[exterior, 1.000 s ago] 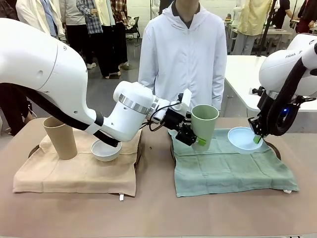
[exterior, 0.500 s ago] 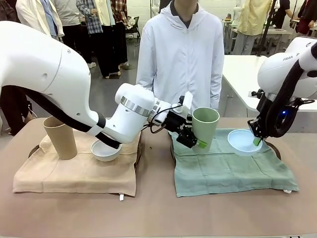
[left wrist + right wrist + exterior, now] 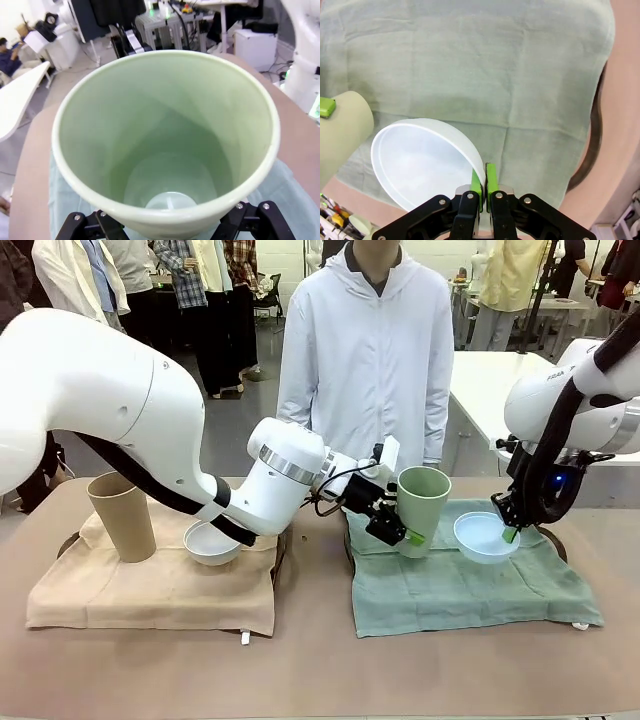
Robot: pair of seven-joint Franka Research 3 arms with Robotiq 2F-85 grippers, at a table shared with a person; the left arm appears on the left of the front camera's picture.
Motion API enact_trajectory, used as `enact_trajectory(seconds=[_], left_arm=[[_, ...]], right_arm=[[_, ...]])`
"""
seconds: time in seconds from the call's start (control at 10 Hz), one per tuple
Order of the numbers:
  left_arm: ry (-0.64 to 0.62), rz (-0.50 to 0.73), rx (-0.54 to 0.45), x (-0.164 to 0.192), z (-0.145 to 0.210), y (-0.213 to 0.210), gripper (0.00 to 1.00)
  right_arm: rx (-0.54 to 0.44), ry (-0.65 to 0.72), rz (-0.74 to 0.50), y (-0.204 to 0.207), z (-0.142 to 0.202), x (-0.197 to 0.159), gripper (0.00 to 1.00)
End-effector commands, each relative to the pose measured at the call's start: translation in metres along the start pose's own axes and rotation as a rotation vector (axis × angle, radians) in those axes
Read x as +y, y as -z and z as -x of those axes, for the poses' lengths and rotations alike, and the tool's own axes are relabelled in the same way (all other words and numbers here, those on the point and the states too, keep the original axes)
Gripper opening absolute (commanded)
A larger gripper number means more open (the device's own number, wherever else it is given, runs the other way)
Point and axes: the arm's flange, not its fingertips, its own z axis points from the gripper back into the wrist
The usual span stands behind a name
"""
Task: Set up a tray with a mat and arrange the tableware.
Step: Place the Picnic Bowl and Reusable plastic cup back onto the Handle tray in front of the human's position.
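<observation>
In the front view my left gripper (image 3: 397,527) reaches across the middle and is shut on the pale green cup (image 3: 421,502), which leans slightly over the green mat (image 3: 470,585). The left wrist view looks at a slant into that cup (image 3: 165,150), with my fingers (image 3: 75,223) on either side of its base. My right gripper (image 3: 509,527) is shut on the rim of the light blue bowl (image 3: 483,537), holding it tilted just above the mat's back right. In the right wrist view the gripper (image 3: 483,181) pinches the bowl (image 3: 420,160) over the mat (image 3: 485,75).
On the left, a tan mat (image 3: 160,585) covers a dark tray (image 3: 281,545) and bears a tan cup (image 3: 122,515) and a white bowl (image 3: 213,542). The right tray's rim (image 3: 558,543) shows under the green mat. A person (image 3: 368,350) stands at the far side.
My left gripper has carried the green cup a little to the right. My right gripper has brought the blue bowl leftward, toward the cup.
</observation>
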Motion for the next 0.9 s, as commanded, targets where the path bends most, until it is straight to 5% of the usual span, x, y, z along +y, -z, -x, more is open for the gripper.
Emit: enact_trajectory(seconds=[0.0, 0.5, 0.6, 0.7, 0.8], left_arm=[[-0.009, 0.001, -0.018, 0.007, 0.008, -0.001, 0.83], [-0.01, 0.012, -0.019, 0.005, 0.011, -0.001, 0.83], [-0.009, 0.021, -0.02, 0.006, 0.012, -0.001, 1.0], [-0.009, 0.024, -0.019, 0.006, 0.012, -0.001, 1.0], [-0.011, 0.021, -0.013, 0.005, 0.01, -0.003, 1.0]], right_arm=[[-0.01, -0.035, -0.047, 0.009, -0.01, -0.004, 0.05], [0.016, -0.036, -0.074, 0.027, -0.015, -0.014, 0.11], [0.019, -0.034, -0.071, 0.028, -0.016, -0.016, 0.63], [0.022, -0.034, -0.067, 0.029, -0.015, -0.016, 0.68], [0.015, -0.027, -0.038, 0.026, -0.012, -0.016, 1.0]])
